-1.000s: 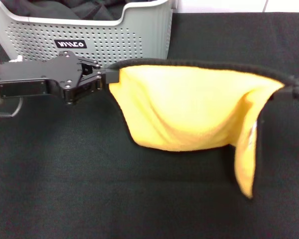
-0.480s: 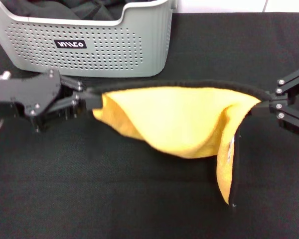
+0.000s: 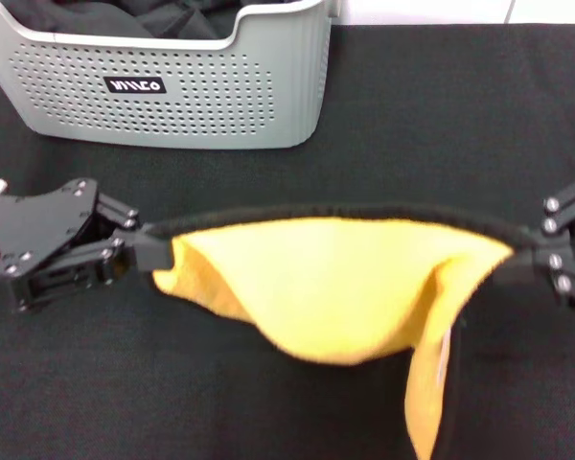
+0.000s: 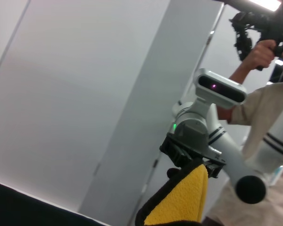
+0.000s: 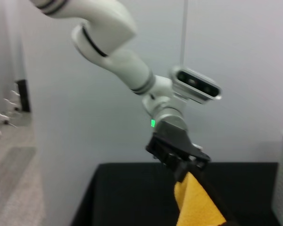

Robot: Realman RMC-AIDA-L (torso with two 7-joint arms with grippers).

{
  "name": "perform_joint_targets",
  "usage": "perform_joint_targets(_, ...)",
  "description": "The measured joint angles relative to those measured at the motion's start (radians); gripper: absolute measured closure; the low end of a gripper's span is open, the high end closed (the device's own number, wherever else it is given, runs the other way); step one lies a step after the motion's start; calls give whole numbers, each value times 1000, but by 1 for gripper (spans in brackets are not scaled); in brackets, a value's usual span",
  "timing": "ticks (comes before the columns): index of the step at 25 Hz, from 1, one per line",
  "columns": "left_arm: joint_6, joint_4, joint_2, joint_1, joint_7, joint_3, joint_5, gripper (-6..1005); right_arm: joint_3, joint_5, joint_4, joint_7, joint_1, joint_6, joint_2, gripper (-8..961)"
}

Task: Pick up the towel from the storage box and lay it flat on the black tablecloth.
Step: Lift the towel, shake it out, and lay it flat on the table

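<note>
Currently the soft yellow-orange plush towel with black edging (image 3: 345, 287) is held in the air between both arms, out of the light grey perforated plastic storage box (image 3: 172, 81) and above the large plain black tablecloth (image 3: 431, 115). In the head view the left gripper (image 3: 149, 251) is closed on the towel's left corner and the right gripper (image 3: 522, 257) is closed on its right corner, so the black-edged top hem is stretched between them in a shallow arc. The yellow body is seen sagging below the hem, and 1 loose flap on the right side hangs down past the lower edge of the picture, with a pale strip along its inner fold. The box is set at the far left, well apart from the towel, with its black label in white lettering (image 3: 136, 85) facing the camera and dark garments (image 3: 125, 17) piled inside. In the left wrist view the right gripper (image 4: 191, 162) is shown farther off, clamped on the yellow corner (image 4: 184, 202); in the right wrist view the left gripper (image 5: 184, 167) is shown likewise pinching its corner (image 5: 195, 205). A person's hand holding camera gear (image 4: 262, 49) is visible behind the right arm.
</note>
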Motion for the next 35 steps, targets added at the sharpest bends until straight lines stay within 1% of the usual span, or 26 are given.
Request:
perform_joint_targets(2,0,29,10,10,-8,0,12,983,-4,28,3,2,-2,-17,0,946)
perform_joint_targets(3,-1,37,14,22,-38,0,15,983,-7,36,4,2,-4,-21,0,946)
perform_joint_targets(9,-2,38,12,49,-113,-1,9,983,-30,67,30,4,-3,-35,0,946)
perform_joint_targets(13,-2,64,12,69,-143,-2,18,983,-49,147,40,5,-3,-71,0,946)
perform_joint_targets(18,0,123,36,101,-125,-2,21,983,-52,221,54,5,-17,-97,0,946)
perform_joint_targets(19,0,129,41,105,-124,-2,20,983,-54,238,70,5,-19,-101,0,946)
perform_joint_targets(21,0,133,45,107,-126,-2,20,983,-58,265,105,4,-16,-111,0,946)
perform_joint_targets(25,-2,123,46,109,-127,-2,35,983,-59,267,180,-4,-9,-120,0,946)
perform_joint_targets(27,-5,110,42,114,-123,-2,39,983,-50,234,243,-11,-7,-118,0,946)
perform_joint_targets(31,-9,74,24,125,-89,-2,40,983,-11,126,364,-25,5,-101,0,946)
perform_joint_targets(32,-11,52,9,126,-82,-2,40,983,-6,101,387,-34,10,-89,0,946)
perform_joint_targets(33,-12,31,0,125,-82,-2,40,983,-3,78,408,-44,15,-77,0,946)
perform_joint_targets(35,-13,-46,-46,114,-84,-2,40,983,-3,30,457,-68,27,-44,0,946)
